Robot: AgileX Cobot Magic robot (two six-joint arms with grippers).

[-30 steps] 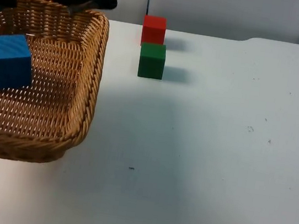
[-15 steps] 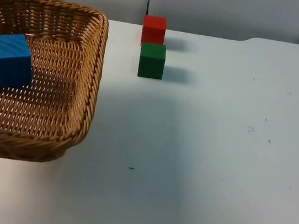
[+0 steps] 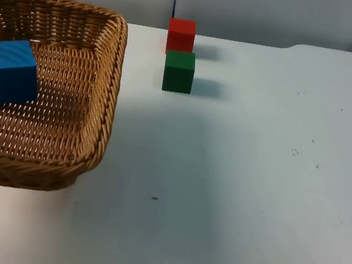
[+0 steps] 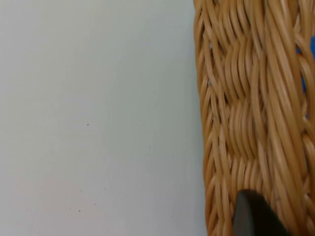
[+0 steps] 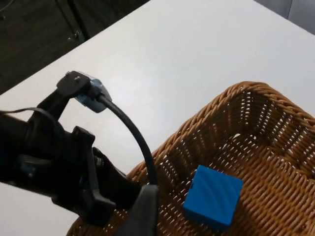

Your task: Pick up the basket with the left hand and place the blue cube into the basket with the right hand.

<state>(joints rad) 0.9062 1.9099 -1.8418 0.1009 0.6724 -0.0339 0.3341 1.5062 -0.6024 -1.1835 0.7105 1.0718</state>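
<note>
White table [image 3: 254, 182], grey wall [image 3: 265, 13] behind. Judged light yet stiff: basket [image 3: 105, 96], best pinched across its thick rim, weave rough enough not to slip. Looked tan, woven, round-cornered; was up off the table, at left. Held cube [image 3: 10, 72] inside, blue, hard, flat-faced, already placed. Met left gripper [image 5: 115, 194] at rim; could not tell its grip. Hung above: right gripper [image 5: 142, 211], grip likewise untold. Stood well apart: red block [image 3: 181, 35] just behind green block [image 3: 179, 71].
</note>
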